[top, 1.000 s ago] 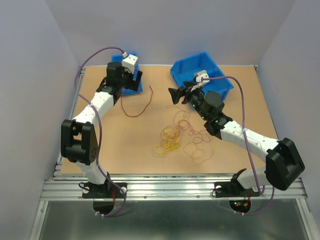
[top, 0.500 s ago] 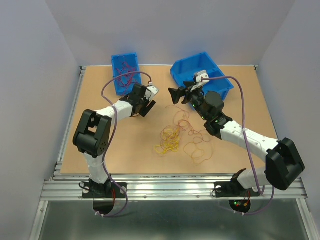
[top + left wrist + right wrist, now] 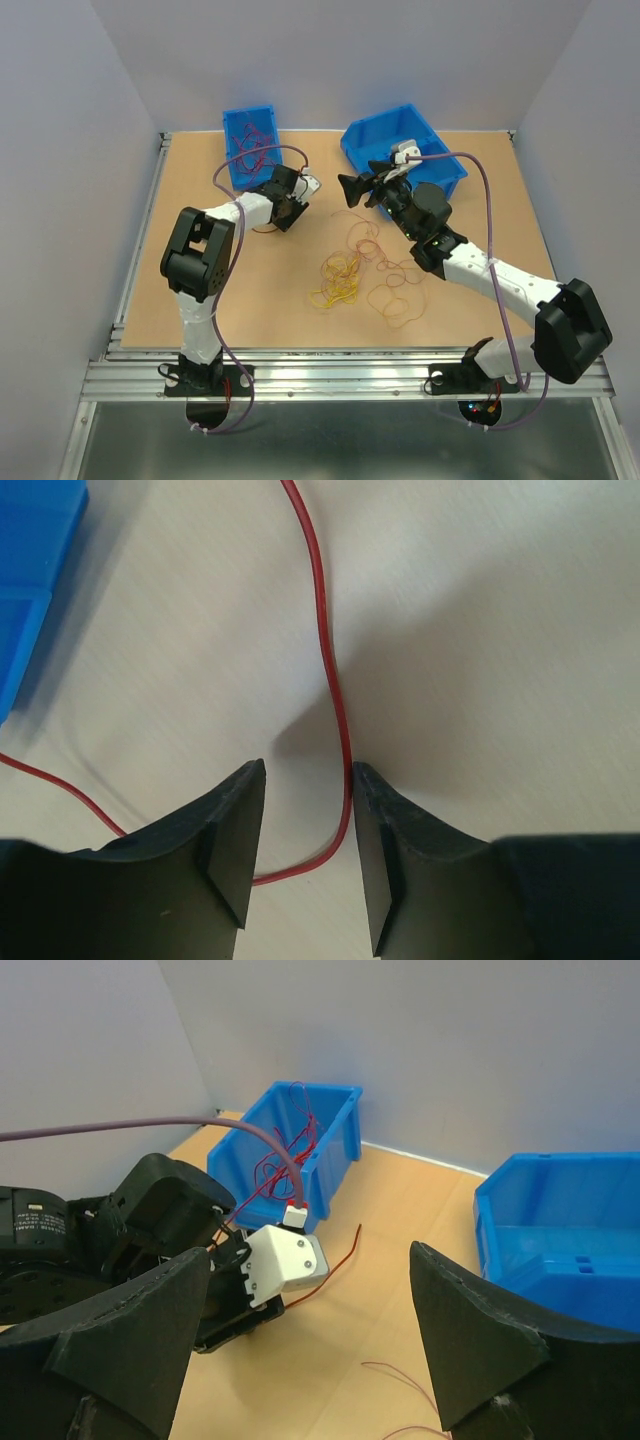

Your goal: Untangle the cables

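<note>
On the tan table (image 3: 200, 290) just before the small blue bin (image 3: 248, 110), our left gripper (image 3: 308, 780) has come down and is narrowing astride a loose red cable (image 3: 322, 630), not yet pinching, so we judge sorting proceeds; right of the bin our right gripper (image 3: 350, 188) waits wide, empty.

Walls (image 3: 330, 60): plain pale grey-lilac, closing in three sides.
Table (image 3: 270, 305): tan board top, evenly lit, soft shadows.
Near edge: aluminium rail (image 3: 340, 378), dull metal sheet (image 3: 340, 440) below it.
</note>
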Tool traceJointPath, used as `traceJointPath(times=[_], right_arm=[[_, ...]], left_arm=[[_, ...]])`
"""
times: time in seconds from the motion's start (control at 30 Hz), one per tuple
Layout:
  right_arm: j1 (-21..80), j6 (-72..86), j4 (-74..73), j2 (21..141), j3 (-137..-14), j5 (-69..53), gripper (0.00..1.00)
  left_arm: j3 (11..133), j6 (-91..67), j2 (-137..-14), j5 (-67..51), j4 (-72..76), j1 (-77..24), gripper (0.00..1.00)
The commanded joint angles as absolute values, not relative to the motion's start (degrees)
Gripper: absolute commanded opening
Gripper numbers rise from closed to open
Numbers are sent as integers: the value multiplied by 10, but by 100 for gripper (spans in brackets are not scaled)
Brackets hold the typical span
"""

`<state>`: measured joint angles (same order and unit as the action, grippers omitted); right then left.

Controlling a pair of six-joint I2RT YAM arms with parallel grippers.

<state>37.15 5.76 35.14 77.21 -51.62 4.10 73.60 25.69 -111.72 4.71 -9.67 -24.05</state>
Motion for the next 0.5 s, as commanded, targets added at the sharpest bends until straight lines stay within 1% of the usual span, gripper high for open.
traceJointPath(times=[0.0, 0.1, 0.17, 0.2, 0.3, 0.37, 0.43, 0.47], right_arm=[[368, 49, 371, 752, -505, 46, 86], [368, 49, 372, 751, -504, 46, 86], [368, 49, 372, 750, -504, 47, 86], [369, 48, 372, 748, -503, 48, 86], [368, 47, 373, 746, -501, 49, 86], [368, 47, 374, 744, -498, 47, 86], [368, 47, 374, 741, -497, 47, 86], [368, 48, 374, 740, -497, 47, 86]], left_arm=[[760, 262, -1129, 24, -132, -230, 50], [760, 265, -1129, 21, -133, -228, 49], [763, 269, -1134, 13, -138, -228, 40], [766, 273, -1137, 3, -148, -227, 32], [780, 277, -1154, -30, -173, -226, 20], [787, 284, -1155, -55, -187, -226, 15], [787, 286, -1142, -90, -198, -225, 0], [785, 287, -1136, -100, -198, -223, 0]])
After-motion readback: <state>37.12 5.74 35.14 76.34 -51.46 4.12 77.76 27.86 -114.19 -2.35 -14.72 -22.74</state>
